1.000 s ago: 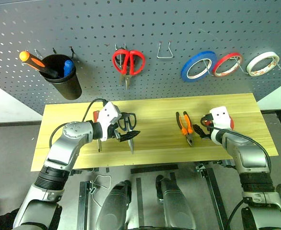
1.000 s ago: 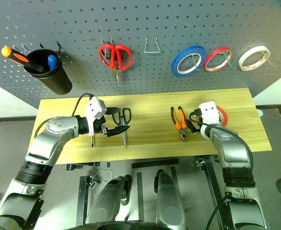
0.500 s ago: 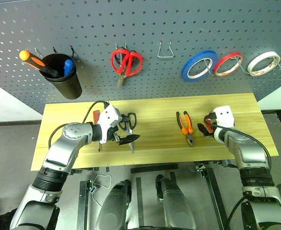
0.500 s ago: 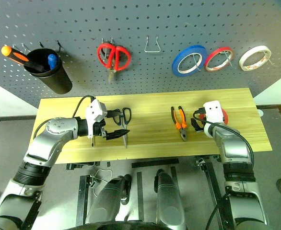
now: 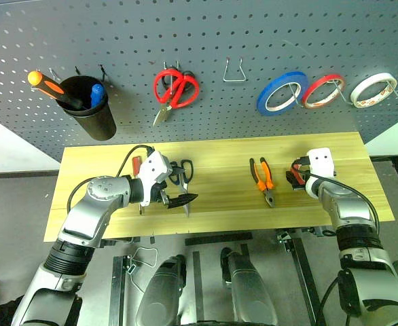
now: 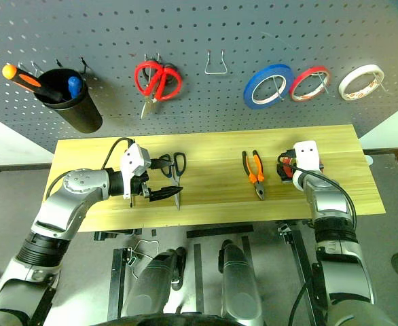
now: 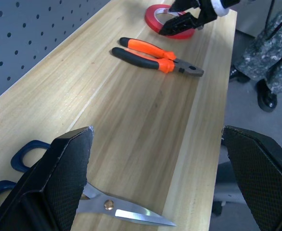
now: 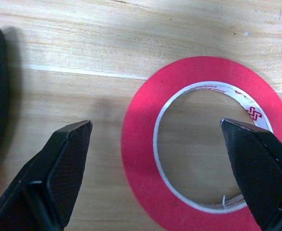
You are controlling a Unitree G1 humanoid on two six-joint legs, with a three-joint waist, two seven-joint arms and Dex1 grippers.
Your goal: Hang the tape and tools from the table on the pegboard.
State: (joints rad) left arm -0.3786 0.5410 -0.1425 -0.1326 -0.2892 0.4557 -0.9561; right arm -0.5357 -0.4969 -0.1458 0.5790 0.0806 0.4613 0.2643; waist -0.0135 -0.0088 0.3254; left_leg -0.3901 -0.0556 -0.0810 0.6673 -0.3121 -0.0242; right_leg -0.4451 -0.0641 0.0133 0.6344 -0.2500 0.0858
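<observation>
My right gripper (image 8: 155,159) hangs spread wide just over the red tape (image 8: 206,144), which lies flat on the table (image 5: 219,156) beside the pliers (image 5: 262,180), so the ring can be pinched by its band. My left gripper (image 7: 155,178) waits empty, fingers apart, over the scissors (image 5: 183,183); their blades point away from the pegboard (image 5: 219,34).

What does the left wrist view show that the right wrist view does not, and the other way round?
The left wrist view adds the whole of the pliers, the scissors beside the open left gripper, the pegboard, and a person's leg beyond the table's end. The right wrist view adds the red print inside the tape's white core. Both share the tape lying flat on the table, with the open right gripper at it, not closed on it.
</observation>
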